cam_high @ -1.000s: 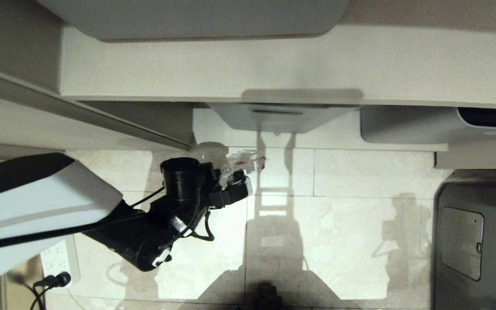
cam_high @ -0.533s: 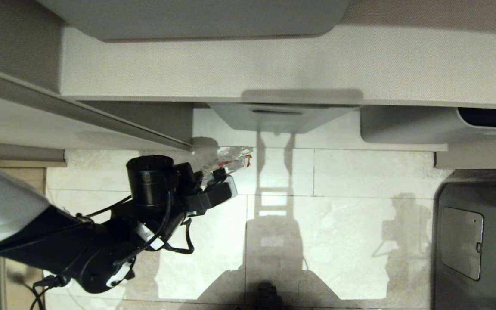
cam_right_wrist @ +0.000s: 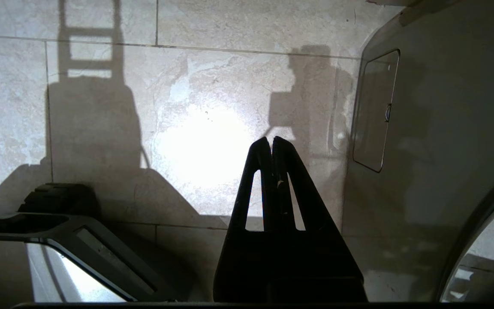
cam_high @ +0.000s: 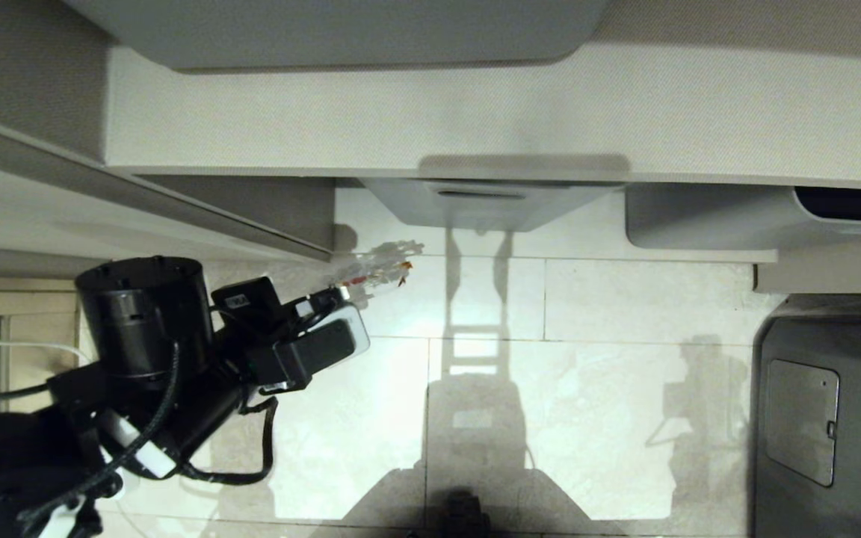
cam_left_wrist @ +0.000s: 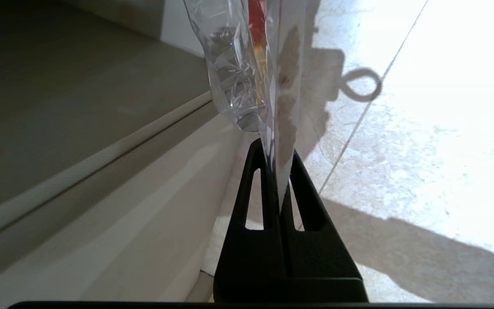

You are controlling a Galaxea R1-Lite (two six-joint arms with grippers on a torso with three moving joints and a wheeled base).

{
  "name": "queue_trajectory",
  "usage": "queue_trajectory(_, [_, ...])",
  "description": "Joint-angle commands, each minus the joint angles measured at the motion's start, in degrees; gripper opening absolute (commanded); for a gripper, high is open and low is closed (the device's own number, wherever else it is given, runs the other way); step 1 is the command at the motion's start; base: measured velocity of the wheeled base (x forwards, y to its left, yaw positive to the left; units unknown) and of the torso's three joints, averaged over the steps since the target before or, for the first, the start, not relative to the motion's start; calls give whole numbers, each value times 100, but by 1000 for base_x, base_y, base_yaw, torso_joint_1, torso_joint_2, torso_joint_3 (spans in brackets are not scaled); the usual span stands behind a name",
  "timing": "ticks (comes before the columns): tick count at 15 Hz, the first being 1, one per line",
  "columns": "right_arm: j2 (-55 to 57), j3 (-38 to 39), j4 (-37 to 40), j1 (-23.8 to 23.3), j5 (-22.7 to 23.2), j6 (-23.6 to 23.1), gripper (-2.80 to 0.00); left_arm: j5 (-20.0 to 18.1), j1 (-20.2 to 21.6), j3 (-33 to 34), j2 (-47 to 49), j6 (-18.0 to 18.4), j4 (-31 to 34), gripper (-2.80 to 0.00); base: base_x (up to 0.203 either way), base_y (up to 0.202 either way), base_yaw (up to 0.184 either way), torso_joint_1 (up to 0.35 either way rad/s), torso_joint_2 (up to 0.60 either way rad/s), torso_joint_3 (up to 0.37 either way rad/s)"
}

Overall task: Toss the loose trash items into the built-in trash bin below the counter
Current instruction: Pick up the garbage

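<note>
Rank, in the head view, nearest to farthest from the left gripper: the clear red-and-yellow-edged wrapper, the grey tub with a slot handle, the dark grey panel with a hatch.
1. Clear red-and-yellow-edged wrapper: pinched in the left gripper.
2. Grey tub with a slot handle: under the shelf, centre.
3. Dark grey panel with a hatch: far right.

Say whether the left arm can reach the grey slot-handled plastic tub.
Probably yes: only bare floor lies between the left gripper and the tub, but it is shut on a clear red-edged wrapper.
</note>
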Motion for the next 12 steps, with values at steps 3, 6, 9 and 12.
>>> queue_trajectory(3, [-9,0,-1,4,3,-2,-280,21,-326,363,-487,-82,-44,-280,0,0,0,0,0,0])
queue_trajectory(6, [-8,0,-1,2,3,-2,-280,10,-327,236,-94,-477,-86,-280,0,0,0,0,0,0])
queue_trajectory(9, [-9,0,-1,2,3,-2,-280,-165,-480,318,100,-950,-98,-280,0,0,0,0,0,0])
queue_trajectory(12, [-9,0,-1,2,3,-2,-280,-251,-582,272,172,-1132,-120,-280,0,0,0,0,0,0])
